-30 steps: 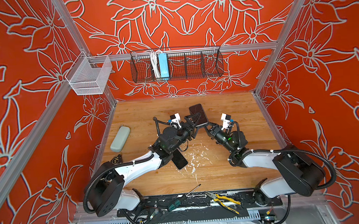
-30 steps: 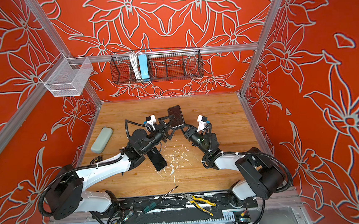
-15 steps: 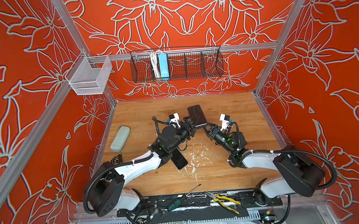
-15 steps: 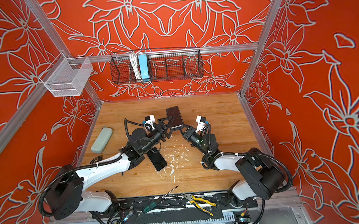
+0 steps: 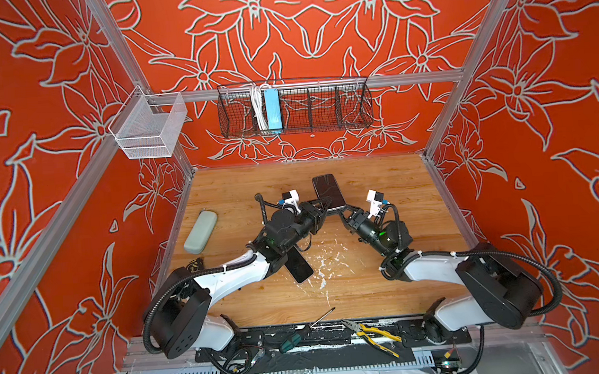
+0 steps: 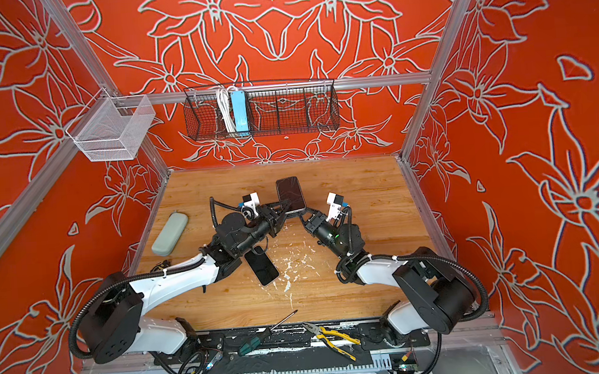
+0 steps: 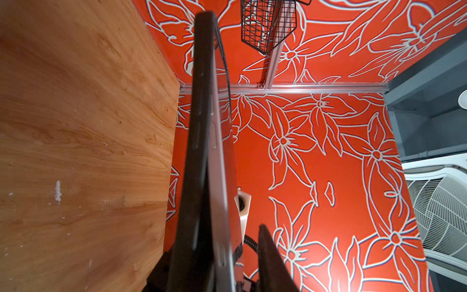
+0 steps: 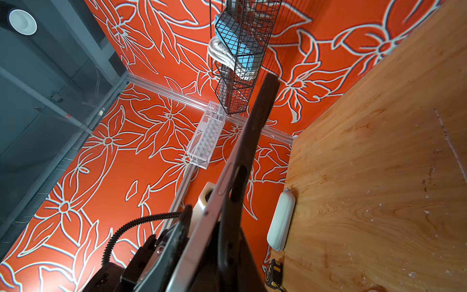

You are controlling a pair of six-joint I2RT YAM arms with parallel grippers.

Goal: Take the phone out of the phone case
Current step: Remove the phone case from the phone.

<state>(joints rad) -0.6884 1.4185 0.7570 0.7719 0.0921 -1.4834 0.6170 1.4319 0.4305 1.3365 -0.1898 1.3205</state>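
The dark phone (image 5: pixel 328 192) in its black phone case (image 7: pixel 199 126) is held up off the table between both arms, in both top views (image 6: pixel 290 194). My right gripper (image 8: pixel 202 252) is shut on its near end (image 5: pixel 344 212), clamping the silver phone edge (image 8: pixel 225 177) and the case (image 8: pixel 257 121) together. The case edge stands a little off the silver edge by the button cutout. My left gripper (image 7: pixel 227 268) straddles the opposite near corner (image 5: pixel 324 208). One of its fingers (image 7: pixel 273 263) stands a small gap away from the phone; the other is hidden behind the case.
A second dark phone (image 5: pixel 299 269) lies on the wooden table (image 5: pixel 388 290), partly under the left arm. A grey-green pouch (image 5: pixel 200 231) lies at the left edge, with a tape measure (image 8: pixel 274 274) nearby. Screwdriver (image 5: pixel 301 334) and pliers (image 5: pixel 371 332) rest on the front rail. Wire baskets (image 5: pixel 294 107) hang on the back wall.
The left gripper's jaws have narrowed from wide open to close around the phone's edge. The phone and the right gripper have barely moved.
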